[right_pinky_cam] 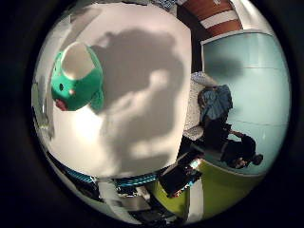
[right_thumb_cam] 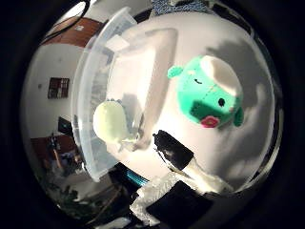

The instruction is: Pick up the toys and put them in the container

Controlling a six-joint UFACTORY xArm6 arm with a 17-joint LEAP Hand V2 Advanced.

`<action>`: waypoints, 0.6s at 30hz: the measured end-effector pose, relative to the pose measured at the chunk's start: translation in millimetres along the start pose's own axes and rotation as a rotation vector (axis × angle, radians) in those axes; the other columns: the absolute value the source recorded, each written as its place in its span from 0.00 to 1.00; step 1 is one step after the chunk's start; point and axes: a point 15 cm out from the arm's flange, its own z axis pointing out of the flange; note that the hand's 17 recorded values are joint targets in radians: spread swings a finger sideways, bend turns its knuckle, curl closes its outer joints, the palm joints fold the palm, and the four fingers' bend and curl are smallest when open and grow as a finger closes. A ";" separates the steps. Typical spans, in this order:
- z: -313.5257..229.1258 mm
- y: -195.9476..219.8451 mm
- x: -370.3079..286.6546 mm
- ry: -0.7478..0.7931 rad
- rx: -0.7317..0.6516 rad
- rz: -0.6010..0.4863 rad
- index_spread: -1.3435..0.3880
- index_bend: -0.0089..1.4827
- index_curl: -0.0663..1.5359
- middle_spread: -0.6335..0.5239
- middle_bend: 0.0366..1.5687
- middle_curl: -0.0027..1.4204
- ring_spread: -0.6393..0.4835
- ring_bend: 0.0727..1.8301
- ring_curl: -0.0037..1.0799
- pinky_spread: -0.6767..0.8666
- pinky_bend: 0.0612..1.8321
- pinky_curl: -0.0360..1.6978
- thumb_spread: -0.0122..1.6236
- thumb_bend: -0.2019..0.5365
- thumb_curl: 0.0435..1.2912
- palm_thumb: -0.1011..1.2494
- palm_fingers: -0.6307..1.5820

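A green plush toy (right_thumb_cam: 209, 98) with a white belly and a pink mouth lies on the white table (right_thumb_cam: 190, 43), apart from everything else. Beside it stands a clear plastic container (right_thumb_cam: 85, 90), and a pale yellow-green toy (right_thumb_cam: 112, 121) rests inside it. My right hand (right_thumb_cam: 183, 162) hovers above the green toy. One black-tipped white finger reaches out fairly straight and holds nothing. The hand's shadow falls across the table next to the green toy.
The table's edge (right_pinky_cam: 183, 95) runs close by, with a room beyond it holding a teal wall (right_pinky_cam: 247, 71) and a yellow-green surface (right_pinky_cam: 223, 185). Crumpled clear plastic (right_thumb_cam: 152, 191) lies near the table's edge.
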 end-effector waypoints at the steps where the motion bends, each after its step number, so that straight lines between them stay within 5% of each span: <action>1: 3.4 0.2 -0.5 -0.001 -0.007 -0.001 0.56 0.11 0.21 0.56 0.11 0.23 0.75 0.20 0.20 0.77 0.32 0.17 0.71 0.25 0.23 0.47 0.35; 18: 73.2 -1.2 3.6 -0.023 -0.111 0.019 0.56 0.12 0.21 0.54 0.13 0.24 0.74 0.18 0.21 0.76 0.29 0.15 0.71 0.25 0.22 0.47 0.38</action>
